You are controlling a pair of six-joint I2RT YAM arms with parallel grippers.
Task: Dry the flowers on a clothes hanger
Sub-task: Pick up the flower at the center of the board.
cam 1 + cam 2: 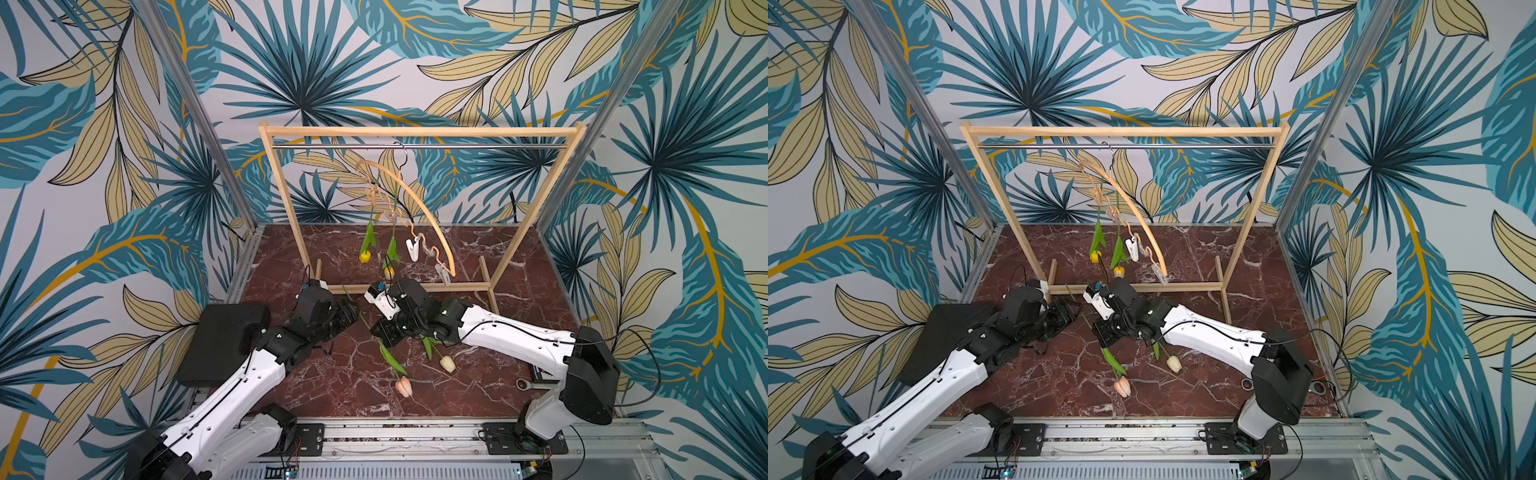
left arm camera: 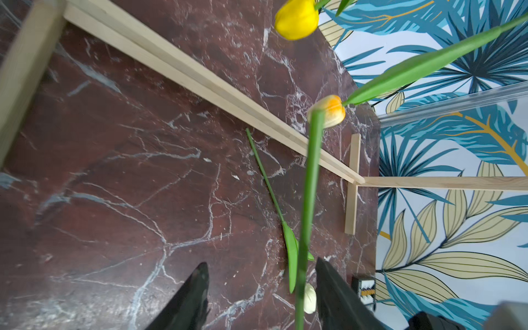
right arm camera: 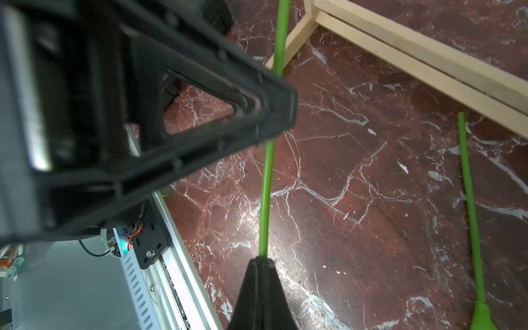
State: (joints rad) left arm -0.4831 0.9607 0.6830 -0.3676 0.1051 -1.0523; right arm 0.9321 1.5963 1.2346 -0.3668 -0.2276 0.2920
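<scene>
Handing over the third flower seems the current step: the clothes hanger [image 1: 436, 224], above the bench's [image 1: 324, 386] rear middle, carries the yellow tulip [image 1: 364, 256] and orange-yellow tulip [image 1: 389, 272] head-down; the cream tulip [image 1: 447, 363] lies in its front half; the pink tulip's [image 1: 403, 386] stem is pinched in the right claw [image 3: 263, 260] and passes between the left claw's [image 2: 261, 264] half-spread jaws. Next, left must clamp before right releases. Leaf-print walls [image 1: 124, 124] enclose the red-marble bench.

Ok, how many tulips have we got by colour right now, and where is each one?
Yellow tulip: 1, hanging from the clothes hanger
Orange-yellow tulip: 1, hanging from the clothes hanger
Pink tulip: 1, stem in the right end effector
Cream-white tulip: 1, lying on the table
Total: 4
</scene>
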